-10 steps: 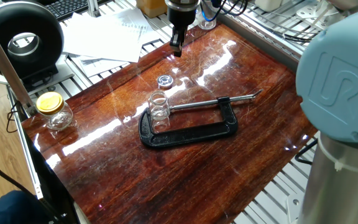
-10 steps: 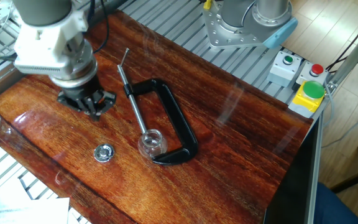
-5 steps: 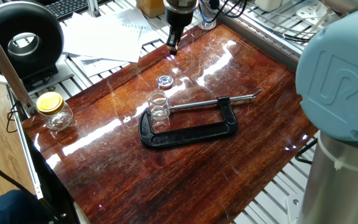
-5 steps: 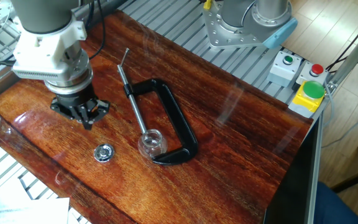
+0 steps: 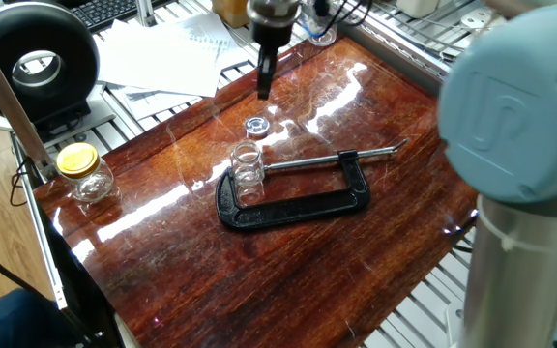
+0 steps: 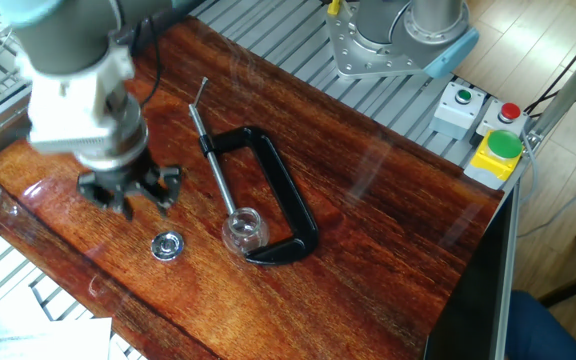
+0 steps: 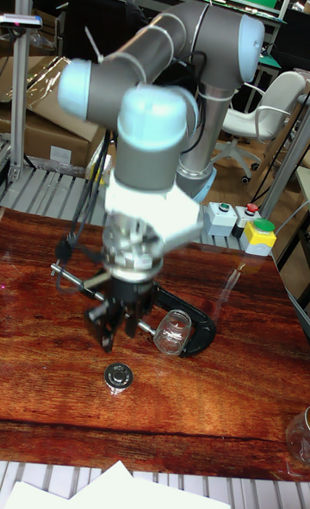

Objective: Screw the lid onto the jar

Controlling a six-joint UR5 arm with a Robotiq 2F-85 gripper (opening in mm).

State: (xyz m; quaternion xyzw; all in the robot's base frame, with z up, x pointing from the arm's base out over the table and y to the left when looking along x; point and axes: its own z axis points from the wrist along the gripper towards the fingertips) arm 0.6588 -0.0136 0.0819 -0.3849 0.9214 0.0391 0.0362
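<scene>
The lid (image 5: 256, 125) (image 6: 168, 245) (image 7: 118, 377), a small round silvery cap, lies flat on the wooden table. The jar (image 5: 248, 164) (image 6: 243, 230) (image 7: 175, 332) stands upright and open-mouthed, held in the jaws of a black C-clamp (image 5: 298, 208) (image 6: 286, 205). My gripper (image 5: 263, 82) (image 6: 133, 197) (image 7: 120, 330) hangs above the table just beyond the lid, pointing down. Its fingers are spread open with nothing between them. It touches neither lid nor jar, and motion blur softens it.
A rounder glass jar with a yellow lid (image 5: 83, 170) stands near the table's left edge. Loose papers (image 5: 162, 53) and a black ring-shaped device (image 5: 37, 63) lie beyond the table. A button box (image 6: 483, 125) sits off the far corner.
My gripper has shifted across the table towards the lid, and the arm has swung. Lid, jar and clamp have not moved.
</scene>
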